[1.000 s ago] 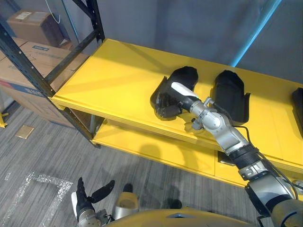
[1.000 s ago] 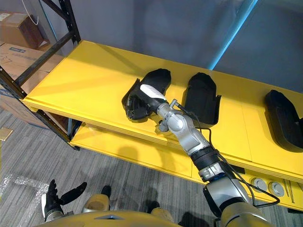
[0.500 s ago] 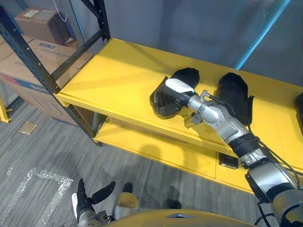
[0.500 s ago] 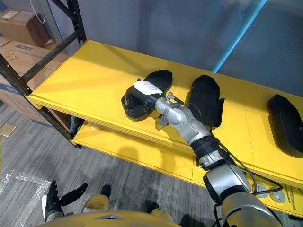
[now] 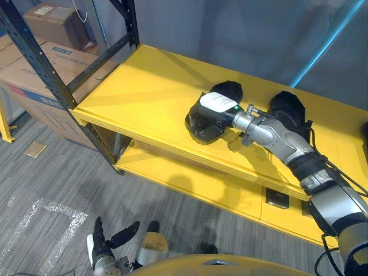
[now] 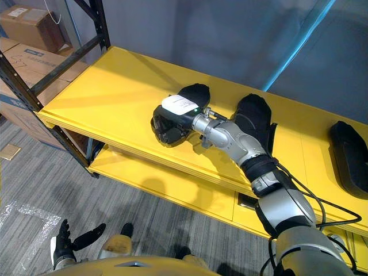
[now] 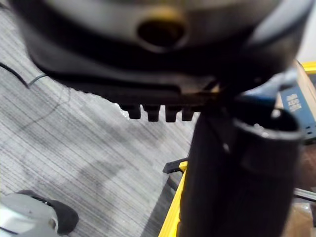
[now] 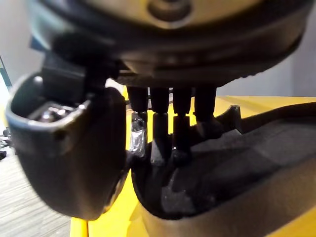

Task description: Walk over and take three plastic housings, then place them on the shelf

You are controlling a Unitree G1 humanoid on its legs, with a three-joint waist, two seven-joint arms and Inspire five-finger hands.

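Housing [image 5: 229,89], shelf [image 5: 144,86] front edge: right hand [image 5: 217,104] clamped on its wall. Risk: thin pinch slips, housing falls to floor. Left hand [image 5: 101,248] slack.

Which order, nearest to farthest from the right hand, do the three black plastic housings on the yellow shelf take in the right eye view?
1. Leftmost black plastic housing: under the right hand, which grips its rim.
2. Middle black plastic housing: to the hand's right, beside the forearm.
3. Rightmost black plastic housing: at the far right end of the yellow shelf.
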